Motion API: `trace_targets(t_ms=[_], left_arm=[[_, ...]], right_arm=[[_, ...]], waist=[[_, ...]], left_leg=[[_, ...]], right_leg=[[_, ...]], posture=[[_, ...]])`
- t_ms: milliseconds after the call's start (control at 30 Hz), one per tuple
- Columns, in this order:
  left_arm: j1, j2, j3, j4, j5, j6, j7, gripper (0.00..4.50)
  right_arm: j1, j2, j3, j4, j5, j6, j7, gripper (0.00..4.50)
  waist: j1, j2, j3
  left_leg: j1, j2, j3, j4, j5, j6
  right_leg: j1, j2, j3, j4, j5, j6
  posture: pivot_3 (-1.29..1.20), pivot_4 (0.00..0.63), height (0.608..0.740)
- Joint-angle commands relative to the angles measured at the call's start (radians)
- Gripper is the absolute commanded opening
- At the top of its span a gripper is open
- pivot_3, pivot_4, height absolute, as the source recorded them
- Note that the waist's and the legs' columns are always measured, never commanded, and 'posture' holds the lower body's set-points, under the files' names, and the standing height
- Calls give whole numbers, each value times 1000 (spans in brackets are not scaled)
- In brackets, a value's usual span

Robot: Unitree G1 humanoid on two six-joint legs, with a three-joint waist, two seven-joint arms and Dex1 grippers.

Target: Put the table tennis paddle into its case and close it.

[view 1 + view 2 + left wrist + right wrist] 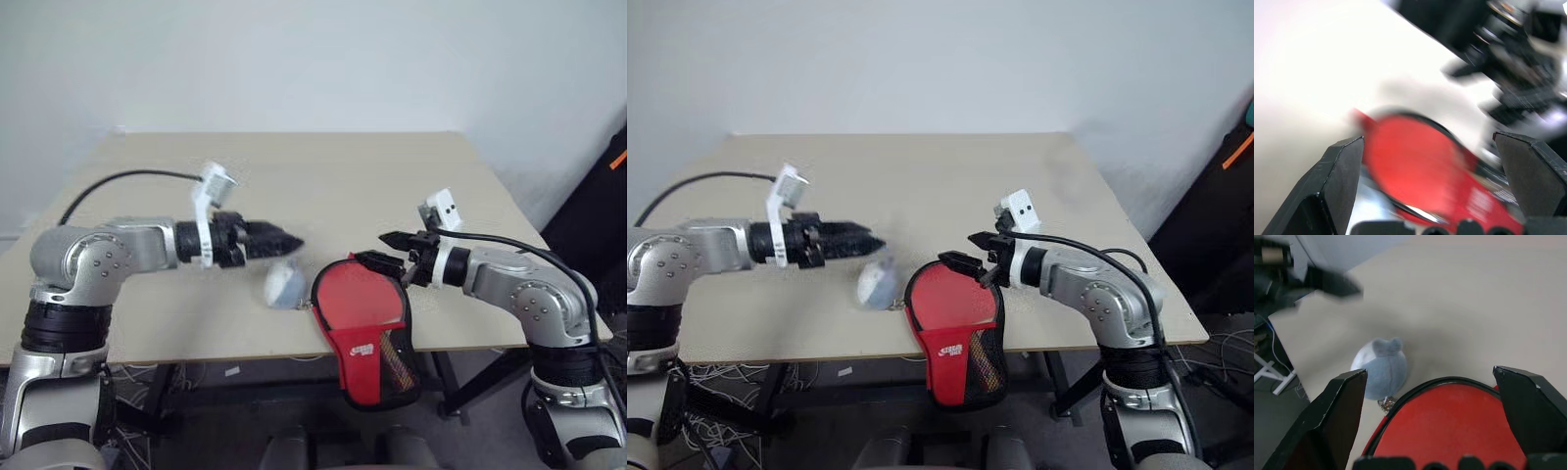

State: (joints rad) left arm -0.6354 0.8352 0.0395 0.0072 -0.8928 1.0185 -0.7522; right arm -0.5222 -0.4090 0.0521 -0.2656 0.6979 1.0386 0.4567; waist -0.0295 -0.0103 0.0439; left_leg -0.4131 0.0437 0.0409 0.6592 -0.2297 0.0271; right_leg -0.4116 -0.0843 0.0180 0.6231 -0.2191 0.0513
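The red case (358, 308) with a black rim lies at the table's front edge. Its round end rests on the top, and its narrow end with the white logo and black mesh hangs over the edge. The paddle is hidden. My right gripper (385, 249) is open at the round end's far rim, its lower finger close over the rim; the right wrist view shows the case (1449, 426) below its spread fingers. My left gripper (289, 239) hovers above the table to the left of the case, open and holding nothing, and points toward the case (1420, 166).
A small grey plush toy (284, 286) lies on the beige table (343, 166) just left of the case, under my left gripper. A black bag with an orange strap (602, 196) stands beyond the table's right side. Cables run under the table.
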Motion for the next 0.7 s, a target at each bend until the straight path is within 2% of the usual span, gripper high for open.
trace_targets(t_ms=[33, 233, 333, 700], left_arm=[[89, -8, -1, -26, 116, -141, -37, 4500], [283, -100, -36, -61, 220, -260, -44, 4500], [328, -161, -34, -41, 242, -266, -29, 4500], [308, -257, 48, 9, 256, -276, 2, 4500]], right_arm=[[-35, 23, 33, 21, -76, -67, -22, 3194], [-37, 81, 84, 70, -147, -103, -32, 1046], [-40, 121, 112, 118, -196, -141, -38, 6], [-12, 198, 195, 261, -315, -245, -1, 6]], waist=[[-3, 1, 0], [-4, -1, 0], [-4, -1, 0], [-6, -1, 0]], left_leg=[[0, 0, 0, 0, 0, 0], [-1, 1, 1, 1, 0, 0], [0, 1, 1, 1, 0, 0], [0, 1, 1, 1, 0, 0]], right_leg=[[0, 0, 0, 0, 0, 0], [0, -1, 0, 0, 2, -2], [0, 0, 0, 1, 2, -3], [0, 0, 0, 1, 3, 0]], posture=[[0, 0, 740], [0, 0, 740], [0, 0, 740], [0, 0, 740]])
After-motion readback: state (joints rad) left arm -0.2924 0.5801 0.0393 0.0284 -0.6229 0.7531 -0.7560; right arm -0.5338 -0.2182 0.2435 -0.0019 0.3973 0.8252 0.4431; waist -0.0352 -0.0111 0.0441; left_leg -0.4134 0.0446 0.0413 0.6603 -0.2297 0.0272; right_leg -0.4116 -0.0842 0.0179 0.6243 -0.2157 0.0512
